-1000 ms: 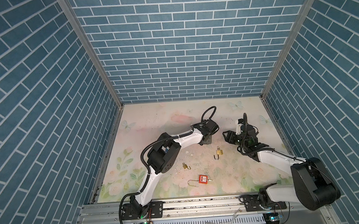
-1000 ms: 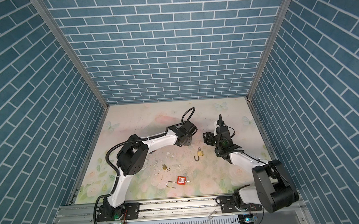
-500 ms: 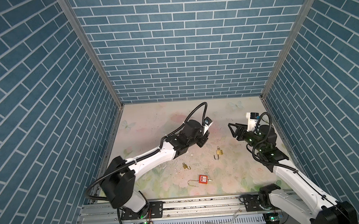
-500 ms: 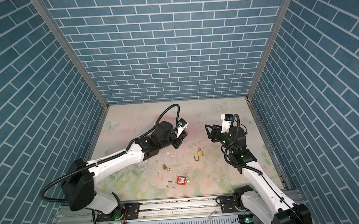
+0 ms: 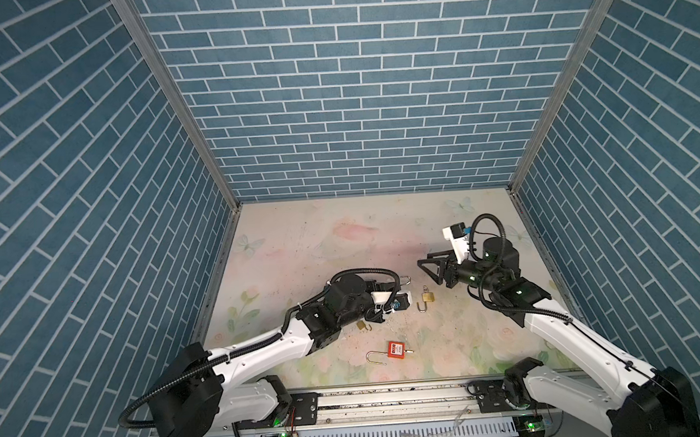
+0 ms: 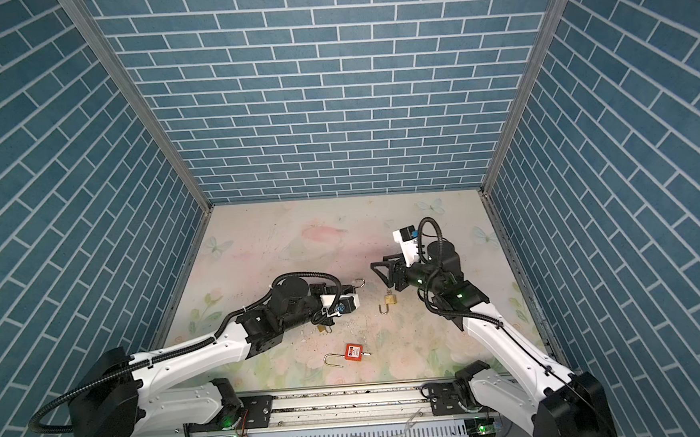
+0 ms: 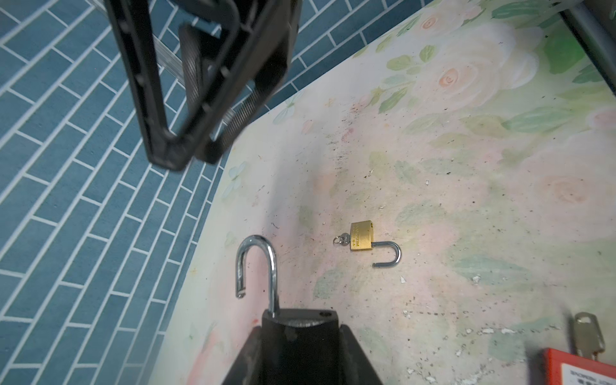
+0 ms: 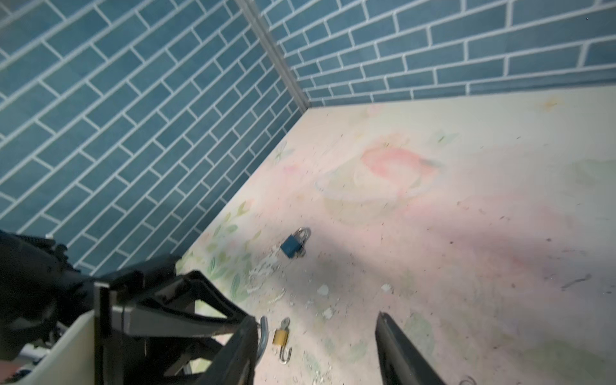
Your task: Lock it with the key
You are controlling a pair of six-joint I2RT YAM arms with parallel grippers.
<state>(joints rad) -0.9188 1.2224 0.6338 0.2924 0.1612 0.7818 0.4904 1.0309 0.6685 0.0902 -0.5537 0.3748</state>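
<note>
In both top views the left pincer [image 5: 392, 286] grips a black padlock with a shiny open hoop [image 5: 405, 281] over the middle of the flowery worktop [image 5: 341, 236]. The hoop points at the right pincer [image 5: 426, 267], which stands wide and holds nothing. A gold brass padlock [image 5: 427, 296] lies between them, and a red plastic padlock [image 5: 395, 348] lies nearer the front. In the left wrist view the black body sits squeezed in the pincer, hoop end sticking straight out. The brass one's stamped letters and the red one's white label are too small to read. In the right wrist view a small blue padlock [image 8: 293, 246] lies farther off.
</note>
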